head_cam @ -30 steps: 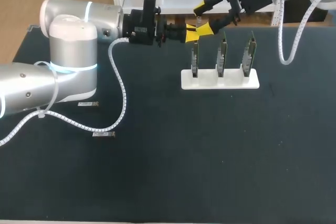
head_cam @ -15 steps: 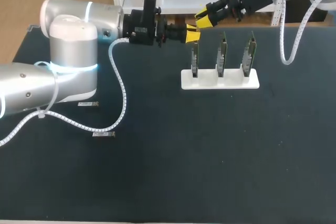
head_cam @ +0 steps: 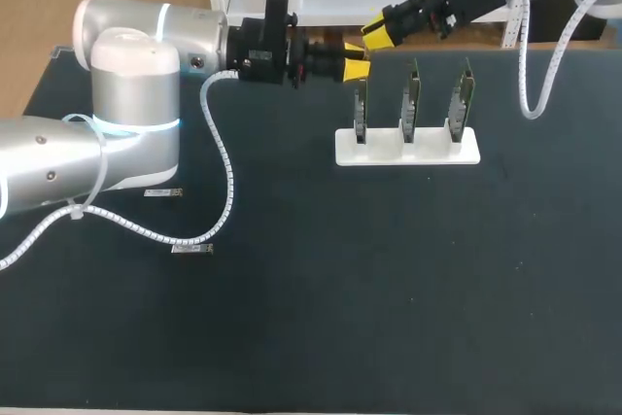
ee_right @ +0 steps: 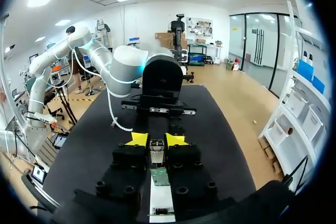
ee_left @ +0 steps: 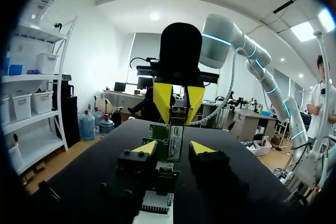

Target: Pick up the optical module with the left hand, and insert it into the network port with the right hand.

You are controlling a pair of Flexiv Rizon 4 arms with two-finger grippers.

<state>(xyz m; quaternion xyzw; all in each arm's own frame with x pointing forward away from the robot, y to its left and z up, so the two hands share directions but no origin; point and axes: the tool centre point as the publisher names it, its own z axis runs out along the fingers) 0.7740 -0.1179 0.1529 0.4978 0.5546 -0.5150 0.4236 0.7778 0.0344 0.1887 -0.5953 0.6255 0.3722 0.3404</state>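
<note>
The right end effector point(ee_right: 156, 139) pinches the optical module point(ee_right: 156, 153), whose long axis aims sideways toward the left end effector. The left end effector point(ee_left: 174, 148) flanks the module, fingers spread.

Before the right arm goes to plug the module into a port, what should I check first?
1. Right gripper shut on optical module: ok.
2. Left gripper fingers open, off the module: ok.
3. Left gripper out of the insertion path: not ok, it sits right beside the module.
4. White holder flat, boards upright: ok.
5. Module lined up with a board: cannot tell.
</note>
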